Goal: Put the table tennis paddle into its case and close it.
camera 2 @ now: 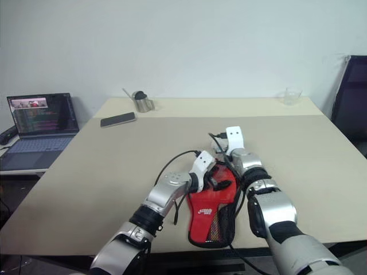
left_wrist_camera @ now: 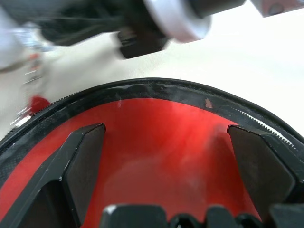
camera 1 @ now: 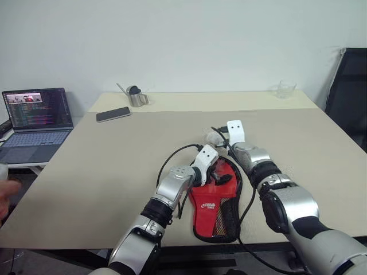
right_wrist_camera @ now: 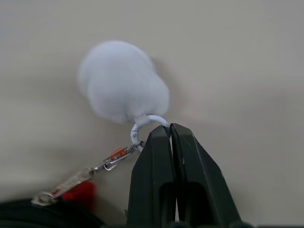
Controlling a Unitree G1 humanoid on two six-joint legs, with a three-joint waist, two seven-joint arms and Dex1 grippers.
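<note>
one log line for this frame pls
left gripper: open, on case | right gripper: shut on zipper ring with white pompom | zip: not yet closed

An office or lab: beige table (camera 1: 86, 172), open laptop (camera 1: 35, 123) showing code, plain wall.

The case (camera 1: 215, 203) is red with a white logo, black edging and a black mesh pocket. A white fluffy pompom (right_wrist_camera: 121, 83) hangs on a white ring and a silver chain. The table (camera 1: 114, 166) is beige. The phone (camera 1: 113, 114) is black, the cup (camera 1: 137, 97) is silver metal, and the glass (camera 1: 285, 89) is clear.
</note>
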